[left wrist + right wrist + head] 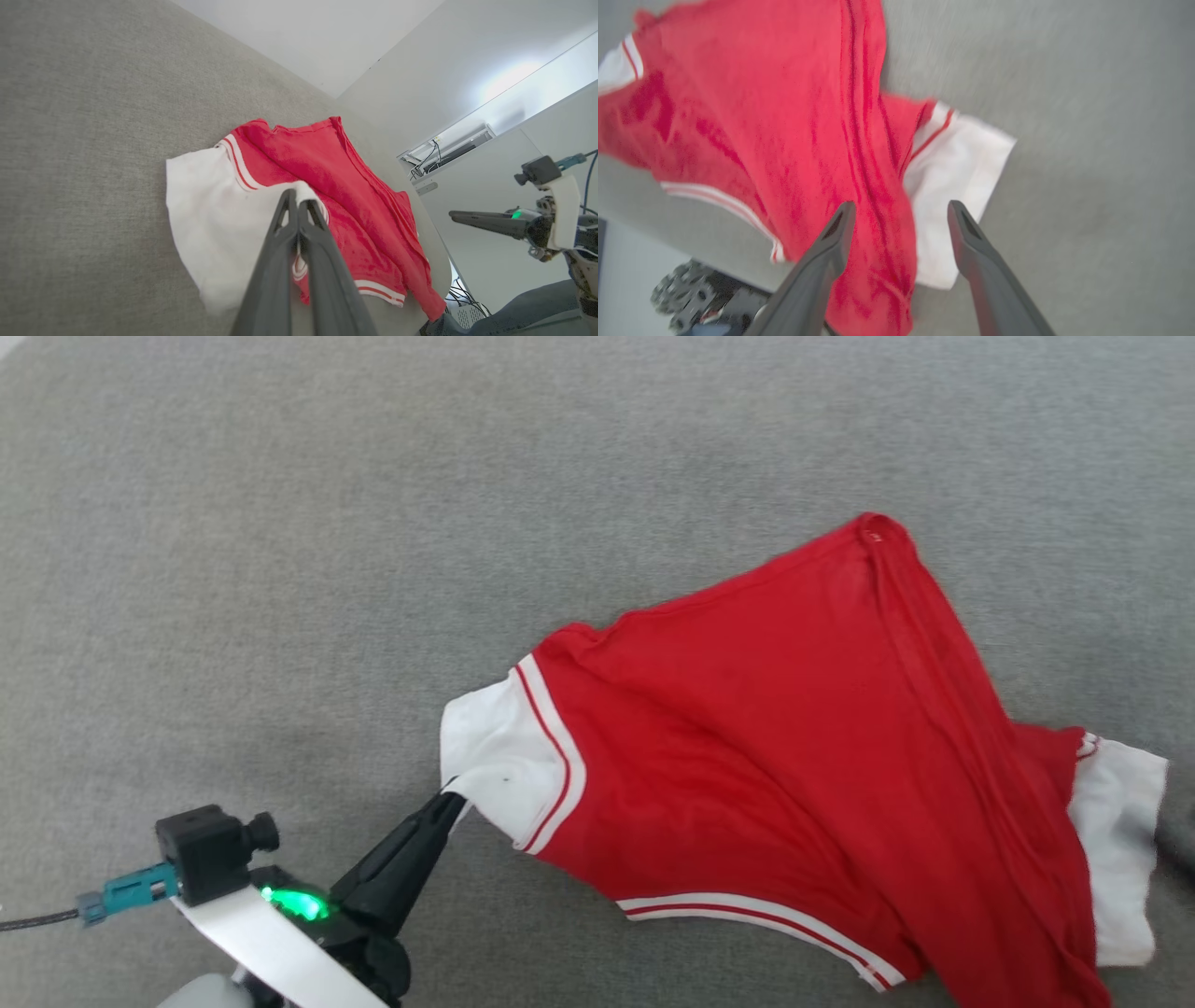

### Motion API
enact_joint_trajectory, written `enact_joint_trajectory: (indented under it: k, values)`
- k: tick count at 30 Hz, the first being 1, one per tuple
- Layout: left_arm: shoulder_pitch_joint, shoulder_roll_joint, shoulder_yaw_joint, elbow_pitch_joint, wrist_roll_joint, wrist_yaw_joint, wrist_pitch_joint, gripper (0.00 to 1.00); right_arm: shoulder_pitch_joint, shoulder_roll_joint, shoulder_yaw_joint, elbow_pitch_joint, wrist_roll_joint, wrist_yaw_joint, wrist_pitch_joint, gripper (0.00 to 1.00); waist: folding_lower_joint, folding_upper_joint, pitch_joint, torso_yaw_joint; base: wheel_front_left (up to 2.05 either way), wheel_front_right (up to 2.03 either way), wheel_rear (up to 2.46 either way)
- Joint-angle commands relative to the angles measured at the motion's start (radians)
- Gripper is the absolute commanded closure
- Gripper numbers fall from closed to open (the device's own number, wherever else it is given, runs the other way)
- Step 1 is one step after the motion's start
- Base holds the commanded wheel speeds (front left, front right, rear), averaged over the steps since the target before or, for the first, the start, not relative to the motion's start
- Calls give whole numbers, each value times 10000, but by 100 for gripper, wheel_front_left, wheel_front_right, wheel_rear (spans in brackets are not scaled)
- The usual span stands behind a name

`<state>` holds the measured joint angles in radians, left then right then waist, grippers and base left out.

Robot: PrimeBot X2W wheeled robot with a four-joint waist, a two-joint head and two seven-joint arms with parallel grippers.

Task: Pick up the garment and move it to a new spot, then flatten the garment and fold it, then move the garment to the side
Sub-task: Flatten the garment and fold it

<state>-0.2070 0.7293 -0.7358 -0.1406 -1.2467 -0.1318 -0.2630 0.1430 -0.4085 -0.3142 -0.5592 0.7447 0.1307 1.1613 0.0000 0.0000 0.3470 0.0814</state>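
Observation:
The garment [766,728] lies crumpled on the grey surface with a plain red side up, so its lettering is hidden. One white sleeve [499,761] points toward my left gripper [453,800], which is shut on that sleeve's edge; in the left wrist view the gripper [299,198] pinches the white cloth of the garment [327,158]. My right gripper [901,208] hangs open above the garment [761,116], near the other white sleeve [957,186], with nothing between its fingers. It also shows side-on as the right gripper [452,214], raised off the table's edge.
Grey fabric covers the table [373,523], with wide bare room to the left and far side. The table's rounded edge [444,280] runs close to the garment's hem. Beyond it are white walls, cables [462,298] and what looks like a trouser leg [514,310]. A wheeled base [686,298] sits below.

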Motion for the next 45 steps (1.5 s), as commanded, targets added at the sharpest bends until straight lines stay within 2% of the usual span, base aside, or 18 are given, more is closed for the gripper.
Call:
enact_joint_trajectory:
  k: [1,4,7,13,19,23,26,27,29,30,37,45]
  values:
    - [-192,-97,-46,-94,71,22,-20,100,-855,-164,-355,-138,12,0,-72,0,0,0,102,165,0,0,0]
    - [-405,-252,-217,-162,97,22,-20,100,-2524,-517,-398,196,-598,0,-522,0,0,0,288,405,0,0,0]
    - [-641,-356,-407,-190,107,22,-20,100,-4059,-873,684,1043,-1454,-1,-1095,0,0,0,545,665,0,0,0]
    - [-1156,-627,-851,-77,-11,22,-19,100,-6249,-778,2915,3566,-2314,-1,-1722,0,0,0,963,1264,0,0,0]
    - [-1536,-899,-1197,-56,-65,22,-20,100,-7367,-1016,4056,5537,-2663,-1,-1789,0,0,0,1268,1691,0,0,0]
    - [-1687,-981,-1385,17,-112,22,-20,100,-7593,-1294,4540,6412,-2777,-1,-1706,0,0,0,1317,1833,0,0,0]
    - [-1741,-966,-1477,66,-121,22,-20,100,-7493,-1258,4850,6910,-2548,-1,-1450,0,0,0,1283,1792,0,0,0]
    - [-1793,-928,-1545,90,-100,22,-20,100,-7507,-1240,4949,6995,-2482,0,-1410,41,0,0,1253,1755,0,0,0]
    - [-1903,-846,-1623,138,-53,22,-20,100,-7607,-1173,4978,7097,-2377,0,-1490,96,0,0,1190,1660,0,0,0]
    - [-1971,-805,-1689,139,-14,22,-20,100,-7691,-1150,4959,7154,-2361,0,-1562,100,0,0,1154,1601,0,0,0]
    - [-3039,-336,-1817,381,-136,22,-20,100,-8578,-872,4546,7465,-2430,-1,-2414,100,0,0,941,1009,0,0,0]
    - [-5173,696,-819,997,-1566,22,-22,100,-10316,-346,3401,8032,-3047,0,-3789,100,0,0,1260,46,0,0,0]
